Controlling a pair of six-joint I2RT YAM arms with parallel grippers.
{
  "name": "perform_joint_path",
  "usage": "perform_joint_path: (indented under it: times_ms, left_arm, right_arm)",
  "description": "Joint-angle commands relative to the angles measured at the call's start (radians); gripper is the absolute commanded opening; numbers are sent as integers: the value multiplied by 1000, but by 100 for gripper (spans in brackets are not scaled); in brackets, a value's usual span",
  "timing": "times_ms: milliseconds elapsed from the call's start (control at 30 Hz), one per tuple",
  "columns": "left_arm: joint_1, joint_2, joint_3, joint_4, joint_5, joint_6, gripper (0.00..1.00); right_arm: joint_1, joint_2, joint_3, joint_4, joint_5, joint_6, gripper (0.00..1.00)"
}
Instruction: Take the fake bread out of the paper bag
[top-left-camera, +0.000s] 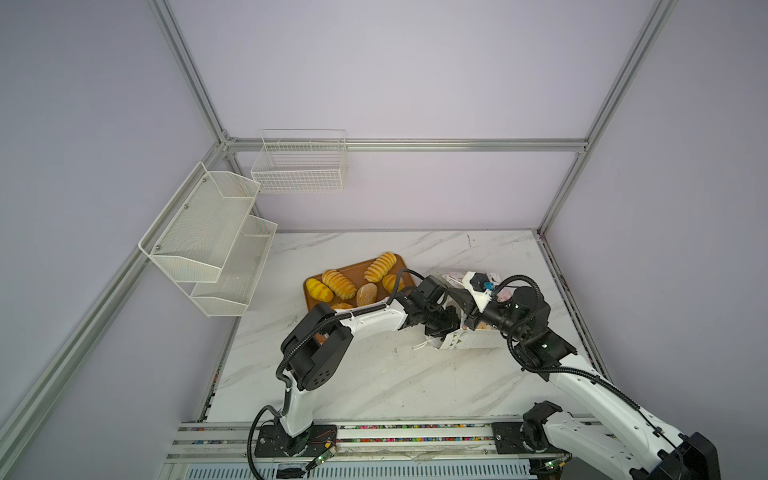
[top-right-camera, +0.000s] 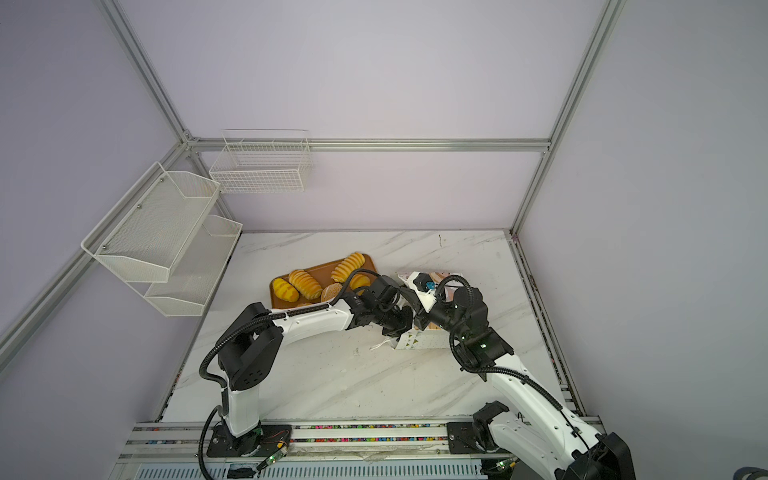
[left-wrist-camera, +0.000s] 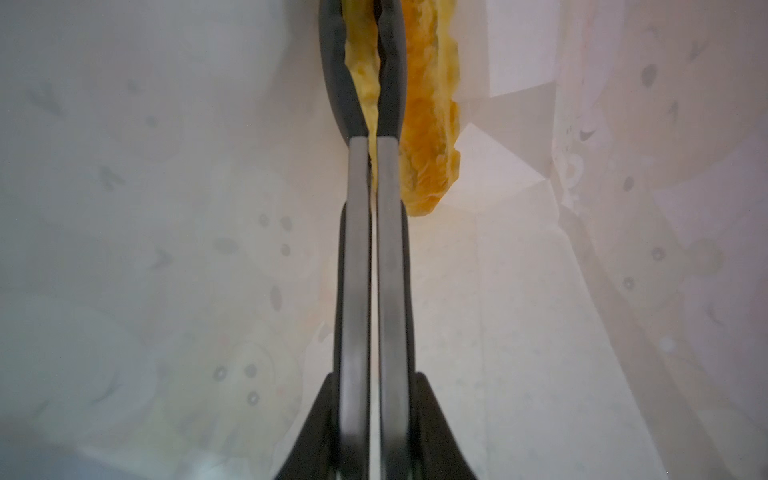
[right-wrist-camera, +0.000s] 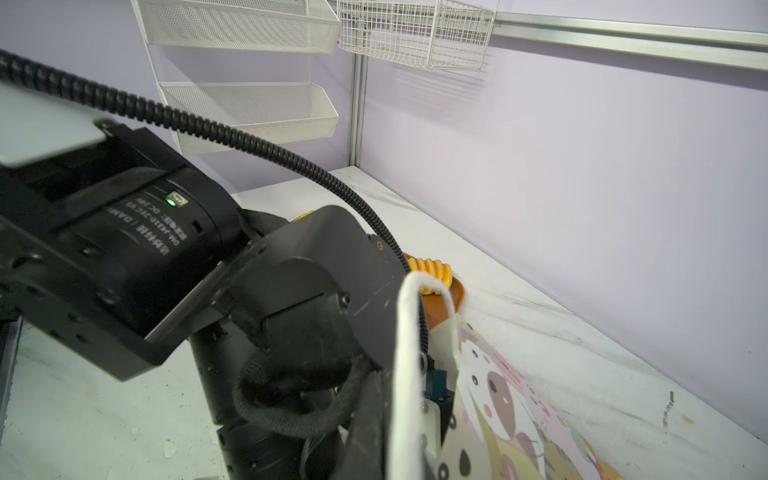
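Observation:
The paper bag (top-left-camera: 471, 341) with cartoon animal faces sits right of centre in both top views (top-right-camera: 419, 341). My left gripper (left-wrist-camera: 360, 29) reaches deep into its white inside and is shut on a golden-yellow piece of fake bread (left-wrist-camera: 432, 124) near the bag's bottom. In the top views its fingers are hidden inside the bag. My right gripper (top-left-camera: 471, 322) is shut at the bag's rim, and the white cord handle (right-wrist-camera: 405, 365) runs into its jaws. More fake bread (top-left-camera: 338, 284) lies on the brown tray (top-left-camera: 357, 266) to the left.
The tray also holds a ridged loaf (top-left-camera: 380, 266) and a pale speckled oval (top-left-camera: 366, 294). A white mesh two-tier rack (top-left-camera: 208, 237) and a wire basket (top-left-camera: 299, 166) hang on the left and back walls. The two arms cross close together over the bag.

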Motion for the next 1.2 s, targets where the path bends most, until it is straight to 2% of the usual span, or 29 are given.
perform_joint_path:
  times_ms: [0, 233, 467, 700, 867, 1033, 1167]
  left_arm:
    - [25, -131, 5, 18, -22, 48, 0]
    - [50, -294, -123, -31, -63, 86, 0]
    - [57, -395, -220, -48, -74, 96, 0]
    - [38, -424, -229, -82, -49, 97, 0]
    - [-15, -368, -165, -85, -55, 99, 6]
    - [-61, -326, -122, -83, -117, 127, 12]
    - [-71, -338, -134, -68, -189, 150, 21]
  right_arm:
    - [18, -42, 9, -53, 21, -17, 0]
    - [19, -98, -5, -98, 113, -67, 0]
    - [18, -108, -7, -93, 106, -135, 0]
    - [18, -133, -19, -110, 54, -196, 0]
    - [5, -152, -7, -120, 18, -238, 0]
    - [-71, -103, 11, -103, -109, -263, 0]
    - [-152, -28, 52, -102, -219, -305, 0]
